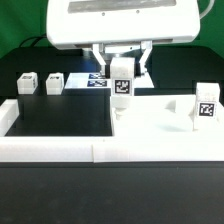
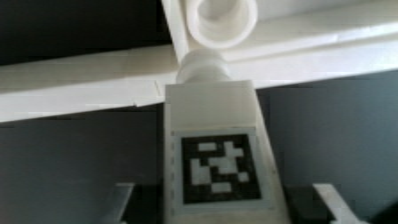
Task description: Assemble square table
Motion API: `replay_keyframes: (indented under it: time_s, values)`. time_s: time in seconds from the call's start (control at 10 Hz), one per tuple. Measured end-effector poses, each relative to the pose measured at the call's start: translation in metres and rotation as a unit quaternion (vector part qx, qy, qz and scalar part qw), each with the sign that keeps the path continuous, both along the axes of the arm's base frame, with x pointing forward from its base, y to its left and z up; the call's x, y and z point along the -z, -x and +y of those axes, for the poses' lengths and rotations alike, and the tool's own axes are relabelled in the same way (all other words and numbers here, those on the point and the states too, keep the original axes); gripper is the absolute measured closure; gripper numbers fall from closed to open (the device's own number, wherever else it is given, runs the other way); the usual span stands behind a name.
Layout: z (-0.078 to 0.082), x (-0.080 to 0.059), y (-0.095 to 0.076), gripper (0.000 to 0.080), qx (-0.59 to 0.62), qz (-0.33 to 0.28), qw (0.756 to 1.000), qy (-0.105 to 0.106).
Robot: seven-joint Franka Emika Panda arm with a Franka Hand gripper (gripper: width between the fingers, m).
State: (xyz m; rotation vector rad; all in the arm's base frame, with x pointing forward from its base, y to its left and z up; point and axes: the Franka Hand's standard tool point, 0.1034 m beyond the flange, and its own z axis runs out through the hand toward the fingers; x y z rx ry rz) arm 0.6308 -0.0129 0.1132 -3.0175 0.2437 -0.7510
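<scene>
Hand (image 1: 121,75) pinches tagged table leg (image 1: 121,92) upright, tip above white tabletop (image 1: 160,122) near the exterior view's centre. Keep leg vertical, centre tip over round socket (image 2: 222,20), twist gently.

1. A black table (image 1: 60,115) filled the exterior view from the centre out to 9 o'clock, and showed again along the 6 o'clock edge.
2. A long low white wall (image 1: 60,150) crossed the table toward 6 o'clock, with a short arm turning back at 9 o'clock.
3. The marker board (image 1: 98,82) lay flat on the table near 12 o'clock, partly hidden.
4. A green backdrop (image 1: 18,35) stood behind, at 10 and 2 o'clock.
</scene>
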Motion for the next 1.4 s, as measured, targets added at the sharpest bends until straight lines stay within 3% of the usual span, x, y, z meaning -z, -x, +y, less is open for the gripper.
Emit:
replay_keyframes:
  time_s: [0.2,0.6,1.0,1.4]
  values:
    - [0.005,0.000,-0.001,0.0508,0.003,-0.002,1.000,-0.004]
    - [0.015,0.020,0.005,0.0508,-0.006,0.009,1.000,-0.001]
    - [0.018,0.021,0.006,0.0508,-0.008,0.000,1.000,0.004]
    - [0.019,0.021,0.019,0.0508,-0.010,0.008,1.000,0.005]
